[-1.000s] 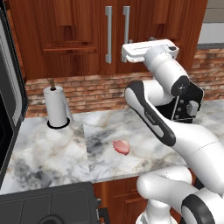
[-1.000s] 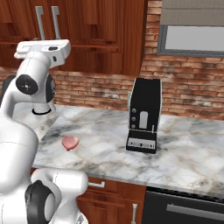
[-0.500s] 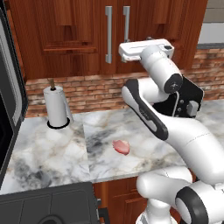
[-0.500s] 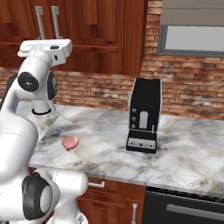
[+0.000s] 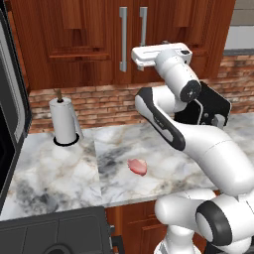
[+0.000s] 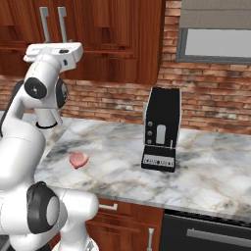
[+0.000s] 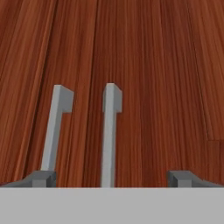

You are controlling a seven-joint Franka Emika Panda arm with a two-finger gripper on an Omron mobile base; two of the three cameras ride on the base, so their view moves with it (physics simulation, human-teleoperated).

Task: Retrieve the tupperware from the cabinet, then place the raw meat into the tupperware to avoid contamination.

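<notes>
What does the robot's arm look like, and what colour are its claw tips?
The arm is smooth, glossy white, made of fat rounded tubes with dark grey round joints. Its hand is a flat white block. The claw ends in two small dark grey square fingertips.

A red-brown brick wall (image 6: 206, 100) backs a grey-veined white marble counter (image 6: 206, 169), beneath a window with a grey blind (image 6: 215, 32).

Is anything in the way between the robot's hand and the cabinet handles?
Nothing visible is. The gripper faces the cabinet doors with its jaws open, and both silver handles stand straight ahead against bare wood. The doors are shut.
</notes>
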